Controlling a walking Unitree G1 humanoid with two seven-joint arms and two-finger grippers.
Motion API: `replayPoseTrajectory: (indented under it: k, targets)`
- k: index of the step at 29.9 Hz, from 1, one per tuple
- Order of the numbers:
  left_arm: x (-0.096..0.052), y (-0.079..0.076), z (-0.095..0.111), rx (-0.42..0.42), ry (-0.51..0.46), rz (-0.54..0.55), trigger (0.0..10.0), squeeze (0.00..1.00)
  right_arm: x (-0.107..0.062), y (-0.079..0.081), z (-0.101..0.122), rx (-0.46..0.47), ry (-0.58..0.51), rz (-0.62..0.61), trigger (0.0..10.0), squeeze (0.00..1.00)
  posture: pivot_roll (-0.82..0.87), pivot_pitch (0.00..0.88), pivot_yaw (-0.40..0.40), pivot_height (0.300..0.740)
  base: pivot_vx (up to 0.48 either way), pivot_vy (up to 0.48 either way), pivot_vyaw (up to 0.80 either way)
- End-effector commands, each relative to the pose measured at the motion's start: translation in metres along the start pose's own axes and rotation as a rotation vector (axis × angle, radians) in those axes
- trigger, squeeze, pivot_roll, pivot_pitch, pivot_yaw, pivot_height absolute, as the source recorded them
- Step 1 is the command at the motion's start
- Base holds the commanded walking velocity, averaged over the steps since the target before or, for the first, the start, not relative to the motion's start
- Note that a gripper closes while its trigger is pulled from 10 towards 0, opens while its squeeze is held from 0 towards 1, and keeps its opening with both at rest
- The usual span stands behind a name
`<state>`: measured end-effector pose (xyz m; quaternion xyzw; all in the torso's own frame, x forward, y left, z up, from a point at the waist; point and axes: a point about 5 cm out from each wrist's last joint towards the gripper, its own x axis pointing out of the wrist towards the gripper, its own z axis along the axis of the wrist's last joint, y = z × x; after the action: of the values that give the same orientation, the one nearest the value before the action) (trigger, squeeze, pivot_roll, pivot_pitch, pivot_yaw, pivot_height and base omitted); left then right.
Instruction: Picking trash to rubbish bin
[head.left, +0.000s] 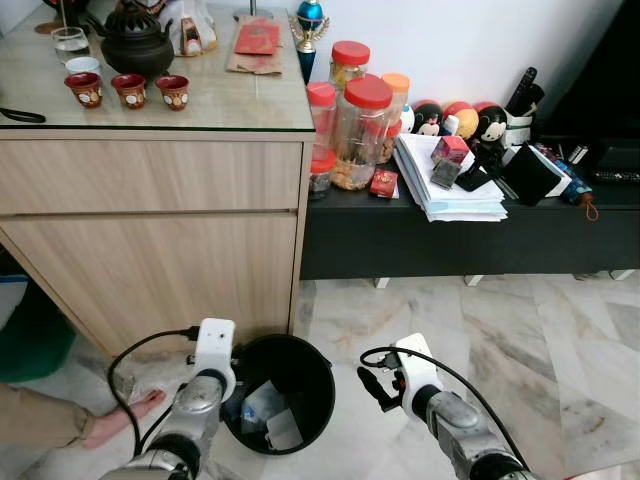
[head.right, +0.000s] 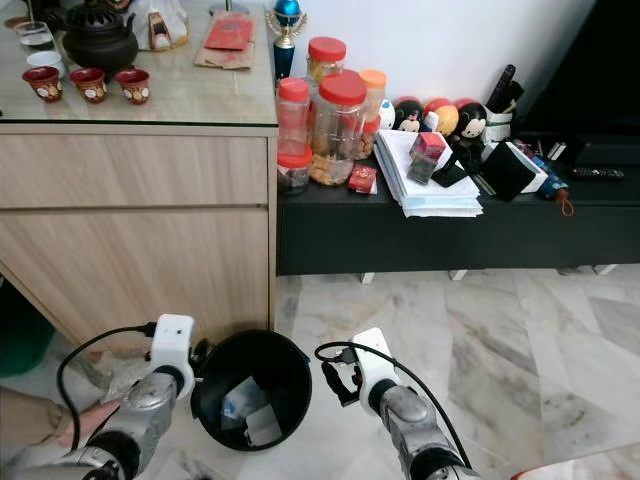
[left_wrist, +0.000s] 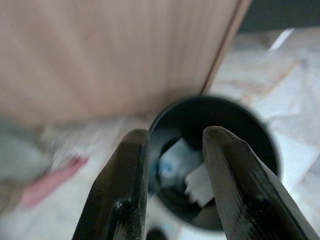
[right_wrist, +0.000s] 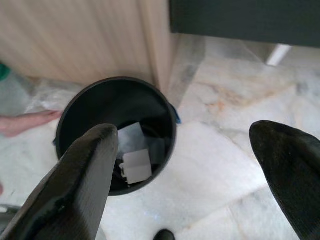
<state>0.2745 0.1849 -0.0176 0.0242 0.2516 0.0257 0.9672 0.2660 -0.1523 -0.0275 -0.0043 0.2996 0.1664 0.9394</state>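
Both arms reach forward and down at floor level: the left gripper (left_wrist: 172, 165) hangs over the near-left rim of the bin (head.left: 318, 372), fingers a little apart and empty, while the right gripper (right_wrist: 192, 165) sits just right of the bin, spread wide and empty. The one round black bin stands upright, mouth up, beside the cabinet (head.left: 150, 240) corner. Two or three pale scraps (right_wrist: 136, 165) lie inside.

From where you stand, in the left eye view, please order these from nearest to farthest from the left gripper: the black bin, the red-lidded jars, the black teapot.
1. Black bin, on the floor beside the left gripper.
2. Red-lidded jars, on the low black bench.
3. Black teapot, on the wooden cabinet's top.
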Motion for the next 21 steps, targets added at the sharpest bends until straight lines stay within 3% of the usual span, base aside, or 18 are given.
replayPoseTrajectory:
  k: [1,9,21]
  targets:
    - [-0.004,0.004,-0.011,-0.022,0.033,0.022,10.0,0.0,-0.006,-0.007,-0.014,0.041,0.043,-0.043,10.0,0.0,-0.03,0.051,-0.082,0.74,0.0,0.0,0.0]
    - [-0.02,0.01,-0.044,-0.06,0.11,0.065,10.0,0.0,-0.02,-0.015,-0.049,0.12,0.16,-0.149,10.0,0.0,0.0,0.022,-0.061,0.74,0.0,0.0,0.0]
    - [-0.025,0.012,-0.056,-0.104,0.162,0.094,10.0,0.0,-0.026,-0.016,-0.062,0.189,0.184,-0.228,10.0,0.0,0.01,0.001,-0.02,0.74,0.0,0.0,0.0]
